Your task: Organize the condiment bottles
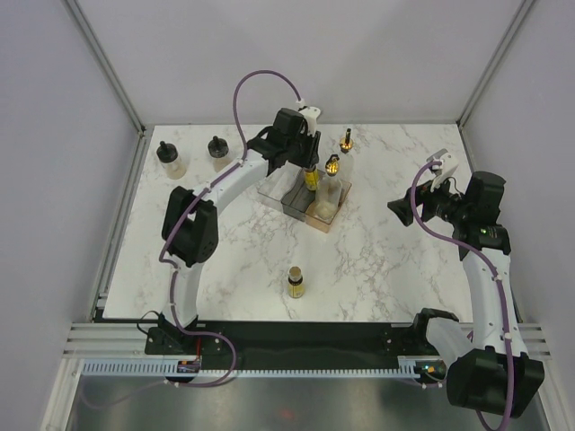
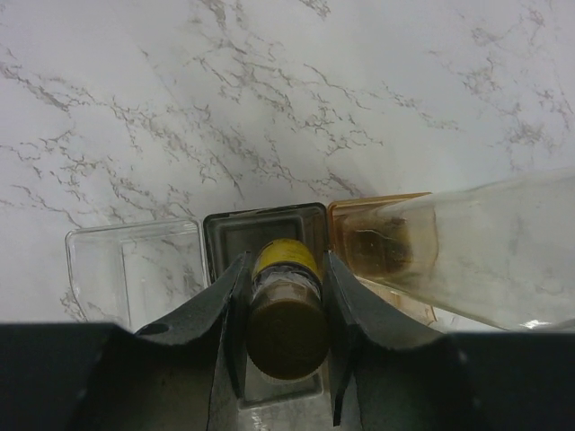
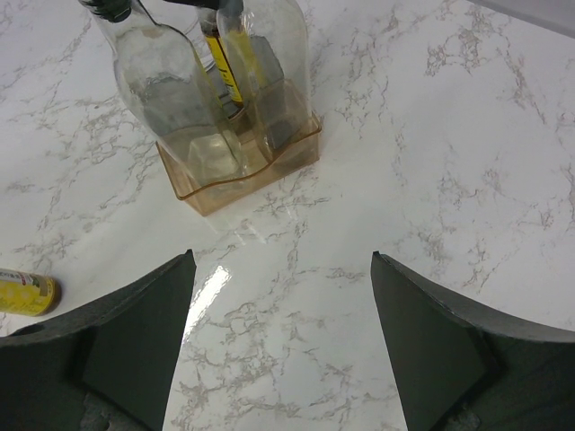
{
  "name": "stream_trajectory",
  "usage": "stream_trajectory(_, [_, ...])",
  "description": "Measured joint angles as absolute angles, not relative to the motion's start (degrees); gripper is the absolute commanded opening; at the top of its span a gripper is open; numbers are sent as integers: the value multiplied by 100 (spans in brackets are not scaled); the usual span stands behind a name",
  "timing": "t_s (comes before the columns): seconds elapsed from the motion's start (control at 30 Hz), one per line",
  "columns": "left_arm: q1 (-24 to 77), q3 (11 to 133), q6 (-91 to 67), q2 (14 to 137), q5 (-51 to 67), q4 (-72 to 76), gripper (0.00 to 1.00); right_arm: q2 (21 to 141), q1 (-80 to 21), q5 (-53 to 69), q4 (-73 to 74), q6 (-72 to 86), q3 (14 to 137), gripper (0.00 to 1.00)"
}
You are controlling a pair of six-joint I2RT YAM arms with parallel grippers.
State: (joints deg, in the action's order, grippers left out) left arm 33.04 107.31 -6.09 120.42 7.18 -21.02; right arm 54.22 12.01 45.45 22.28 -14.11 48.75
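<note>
Partly hidden — amber bottle, left pincer

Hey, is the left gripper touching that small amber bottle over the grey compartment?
Touching. In the left wrist view, the left gripper clamps the amber bottle, both fingers flush against its sides.

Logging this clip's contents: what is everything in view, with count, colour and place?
Tall clear bottles: two, gold tops; at the tray's peach end.
Squat clear bottles: two, black caps; far left.
Small amber bottles: two, yellow labels; one front centre, one held over the grey compartment.
Tray: one, clear, grey and peach; centre.
Table: one, white marble.
Left end effector: black; shut on an amber bottle.
Right end effector: black; open, right side.
</note>
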Motion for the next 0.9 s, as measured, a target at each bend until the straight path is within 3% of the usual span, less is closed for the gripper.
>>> stream_trajectory(0.2, [3299,10827,-561,12272,589,-2119,3,5435,1216,4565,2228,-1411,4875,88])
stream_trajectory(0.27, [3299,10888,-541,12335,561,-2119,11,5437,1221,4565,2228,-1413,4875,88])
stream_trajectory(0.3, [3304,10899,-534,12346,545,-2119,20,5439,1223,4565,2231,-1413,4875,88])
stream_trajectory(0.4, [3319,10914,-517,12372,478,-2119,36,5439,1223,4567,2228,-1413,4875,88])
stream_trajectory(0.6, [3361,10914,-484,12405,440,-2108,59,5439,1223,4567,2231,-1413,4875,88])
stream_trajectory(0.9, [3452,10914,-462,12403,207,-2049,74,5446,1238,4569,2231,-1417,4875,89])
